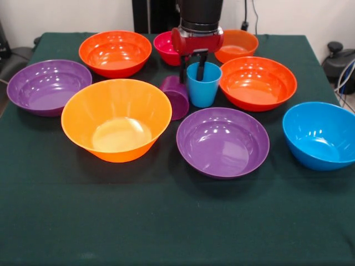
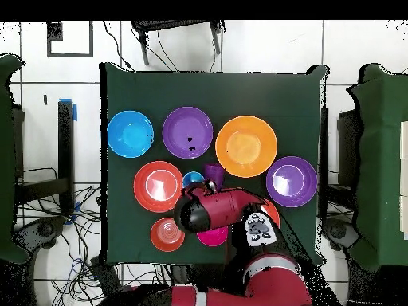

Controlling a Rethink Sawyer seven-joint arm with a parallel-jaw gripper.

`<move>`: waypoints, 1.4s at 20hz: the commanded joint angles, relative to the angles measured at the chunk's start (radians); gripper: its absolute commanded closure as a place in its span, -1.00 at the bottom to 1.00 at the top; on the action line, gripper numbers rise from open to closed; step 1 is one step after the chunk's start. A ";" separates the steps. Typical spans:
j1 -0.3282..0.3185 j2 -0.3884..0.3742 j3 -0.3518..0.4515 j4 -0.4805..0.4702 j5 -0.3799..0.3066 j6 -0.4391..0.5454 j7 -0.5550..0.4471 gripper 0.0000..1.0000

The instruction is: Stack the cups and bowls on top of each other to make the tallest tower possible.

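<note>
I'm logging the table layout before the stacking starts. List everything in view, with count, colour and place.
big deep orange bowl: one, orange, front view's near left.
purple bowls: two, one at the left edge, one near centre.
red-orange bowls: two, one far left, one right of the cups.
blue bowl: one, at the right edge.
small magenta bowl: one, far centre, partly behind the end effector.
small orange bowl: one, far right of centre.
light blue cup: one, upright, centre.
purple cup: one, lying on its side, left of the blue cup.
table: one, dark green cloth.
end effector: one, red and black, one finger inside the blue cup, one outside.
</note>
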 commanded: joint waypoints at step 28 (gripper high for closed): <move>-0.123 -0.332 0.234 0.122 0.106 0.498 -0.089 1.00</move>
